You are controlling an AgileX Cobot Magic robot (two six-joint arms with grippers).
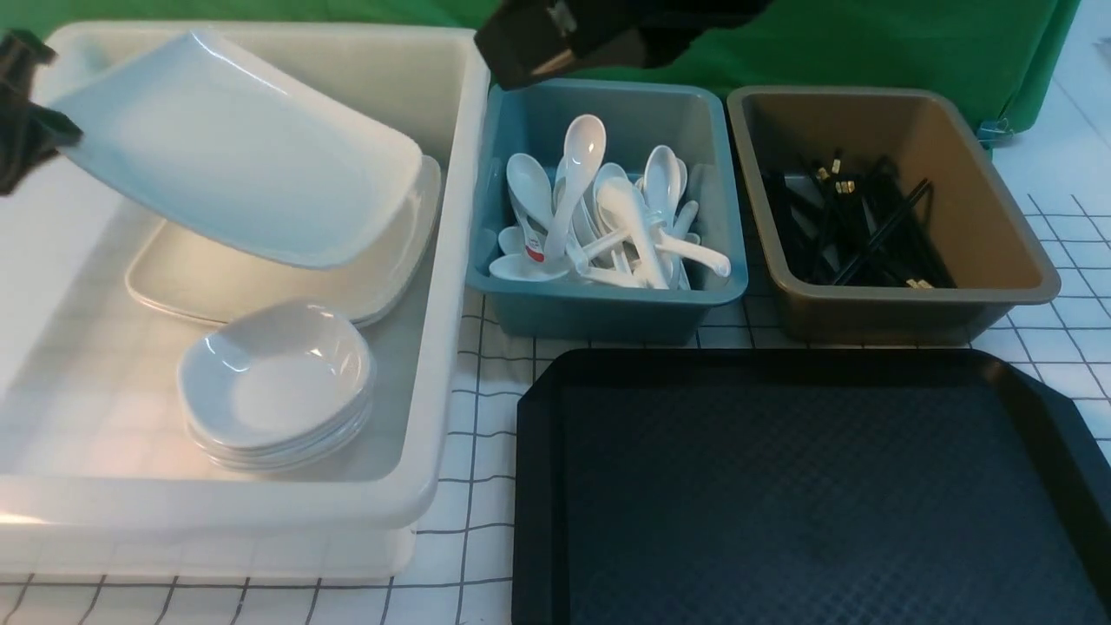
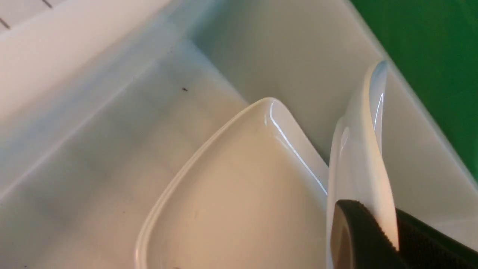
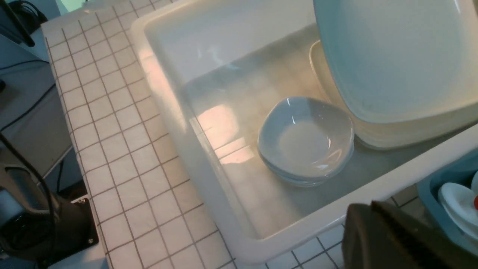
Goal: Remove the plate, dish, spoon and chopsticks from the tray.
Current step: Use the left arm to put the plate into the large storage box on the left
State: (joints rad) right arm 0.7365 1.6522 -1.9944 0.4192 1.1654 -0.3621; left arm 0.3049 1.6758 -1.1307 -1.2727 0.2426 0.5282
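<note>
My left gripper (image 1: 30, 121) is shut on the rim of the large white plate (image 1: 243, 148), which hangs tilted over the white bin (image 1: 464, 217). In the left wrist view the plate's edge (image 2: 358, 157) is pinched in the left gripper (image 2: 377, 215), above a stack of plates (image 2: 242, 194). The black tray (image 1: 816, 486) at the front right lies bare. My right gripper (image 1: 529, 48) hovers shut and empty above the back of the blue bin (image 1: 608, 317). Small dishes (image 1: 273, 382) are stacked in the white bin.
White spoons (image 1: 599, 217) fill the blue bin, and black chopsticks (image 1: 859, 226) lie in the brown bin (image 1: 998, 226). A stack of plates (image 1: 217, 286) lies under the held plate. The white bin's tall walls are below the left gripper.
</note>
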